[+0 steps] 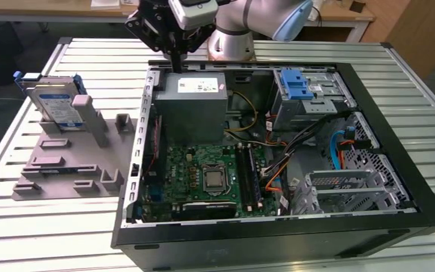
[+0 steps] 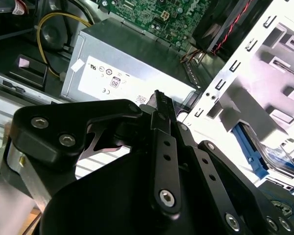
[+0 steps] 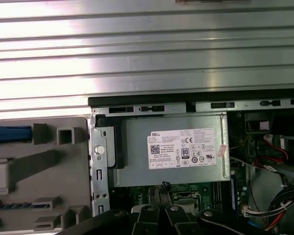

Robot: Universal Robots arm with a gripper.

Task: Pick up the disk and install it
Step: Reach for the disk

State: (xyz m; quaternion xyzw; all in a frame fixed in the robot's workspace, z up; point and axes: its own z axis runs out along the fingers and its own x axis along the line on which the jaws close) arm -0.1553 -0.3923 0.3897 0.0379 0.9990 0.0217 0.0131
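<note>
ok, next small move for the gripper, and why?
Probably shift toward the exterior view's left: the gripper hangs over the grey metal power-supply box inside the case, while the silver hard drive in its blue bracket stands upright in the grey fixture outside it, untouched.

Looks like a robotics lab / assembly test cell. Evidence: robot arm (image 1: 267, 17) standing behind an open tower PC case (image 1: 278, 243), all on a slatted aluminium worktop (image 1: 43, 238). Case lies on its side, cover off, with motherboard (image 1: 202, 170), power supply (image 1: 193, 107) and loose cabling exposed. Grey custom fixture plate (image 1: 59, 164) sits just beside the case, the disk (image 1: 57, 105) standing upright in one of its slots. Wooden desks (image 1: 51, 7) run along the back.
</note>
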